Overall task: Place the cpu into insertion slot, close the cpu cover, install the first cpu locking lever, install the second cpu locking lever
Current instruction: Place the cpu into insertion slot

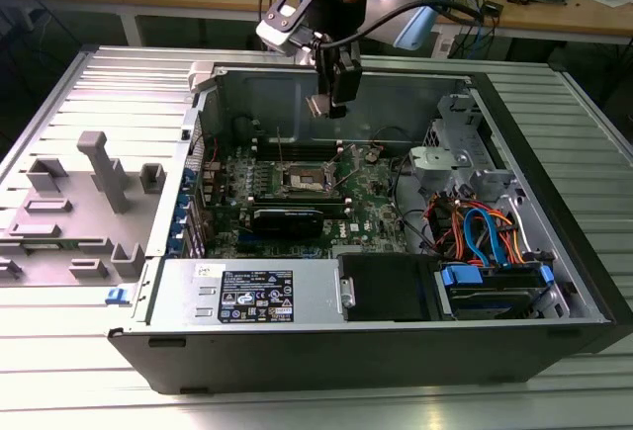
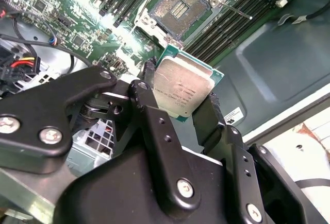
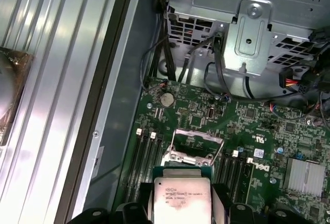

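1. Currently the black gripper point(image 1: 327, 104) of the arm hangs above the open grey metal computer case point(image 1: 257, 94), which lies on the ribbed silver tabletop point(image 1: 89, 390).
2. Its black fingers point(image 2: 207, 121) are fairly wide apart on the cpu point(image 2: 183, 86), a small flat square chip with a silver-grey metal top, and they press on two opposite edges of it.
3. The cpu is in the air, well apart from the green circuit board point(image 1: 371, 203) below it.
4. The insertion slot point(image 2: 178, 5), a dark square socket recess with a silver metal rim, sits in that board between rows of long narrow black memory slots point(image 2: 227, 20). Its contact field is uncovered.
5. In the first wrist view the cpu cover point(image 3: 198, 133), a thin silver metal frame plate with a large window, stands raised just beyond the cpu point(image 3: 183, 198).
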